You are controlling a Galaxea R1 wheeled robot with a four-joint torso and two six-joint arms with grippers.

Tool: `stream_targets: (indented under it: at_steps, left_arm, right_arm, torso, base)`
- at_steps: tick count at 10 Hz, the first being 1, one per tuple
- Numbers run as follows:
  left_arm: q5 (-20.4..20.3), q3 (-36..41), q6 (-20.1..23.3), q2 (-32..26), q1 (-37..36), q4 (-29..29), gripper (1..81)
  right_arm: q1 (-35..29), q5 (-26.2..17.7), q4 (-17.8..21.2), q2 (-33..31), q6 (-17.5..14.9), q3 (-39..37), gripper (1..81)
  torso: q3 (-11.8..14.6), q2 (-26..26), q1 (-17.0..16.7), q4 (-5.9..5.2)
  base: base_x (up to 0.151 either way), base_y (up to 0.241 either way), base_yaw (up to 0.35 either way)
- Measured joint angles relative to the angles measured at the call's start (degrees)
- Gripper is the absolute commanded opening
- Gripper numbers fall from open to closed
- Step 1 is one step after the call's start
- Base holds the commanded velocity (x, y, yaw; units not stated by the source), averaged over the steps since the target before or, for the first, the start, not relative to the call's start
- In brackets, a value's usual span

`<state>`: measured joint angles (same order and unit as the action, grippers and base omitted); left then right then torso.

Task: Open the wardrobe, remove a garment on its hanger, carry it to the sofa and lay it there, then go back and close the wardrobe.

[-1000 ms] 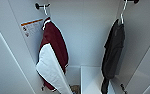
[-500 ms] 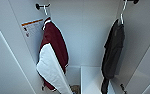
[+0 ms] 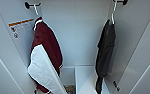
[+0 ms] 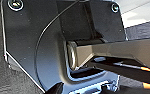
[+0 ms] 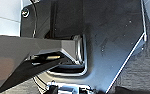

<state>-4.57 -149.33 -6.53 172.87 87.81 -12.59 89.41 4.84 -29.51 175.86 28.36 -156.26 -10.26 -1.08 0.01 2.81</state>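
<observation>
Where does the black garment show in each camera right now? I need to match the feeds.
Head view: the black garment hangs at the right of the open wardrobe, on its white hanger from a dark peg; the maroon-and-white garment hangs at the left.
Left wrist view: not in it; the robot's own dark plate above dark floor.
Right wrist view: not in it; the same plate and floor.
Shared landmark: the dark floor in both wrist views.

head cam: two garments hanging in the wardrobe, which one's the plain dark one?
The black garment, hanging on the right from a white hanger. It is dark all over, while the maroon garment on the left has a large white panel.
</observation>
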Motion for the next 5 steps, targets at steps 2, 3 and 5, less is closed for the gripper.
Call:
stream_targets:
  at_steps: [2,3,5]
  left_arm:
    - [2.0,-0.1,-0.8,0.1,0.0,0.2,81.1]
    - [2.5,-0.6,-0.9,0.1,0.0,0.2,81.1]
    - [2.4,-2.6,-0.7,0.1,0.0,0.2,81.1]
  right_arm:
    - [0.1,0.0,0.0,0.0,0.0,0.0,81.1]
    - [0.1,0.0,0.0,0.0,-0.1,0.0,81.1]
    - [0.1,0.0,0.0,0.0,-0.2,0.0,81.1]
  torso:
    - [0.0,0.0,0.0,4.02]
    - [0.0,0.0,0.0,5.9]
    - [0.0,0.0,0.0,7.56]
  base:
    - [0.0,0.0,0.0]
    - [0.0,0.0,0.0]
    - [0.0,0.0,0.0]
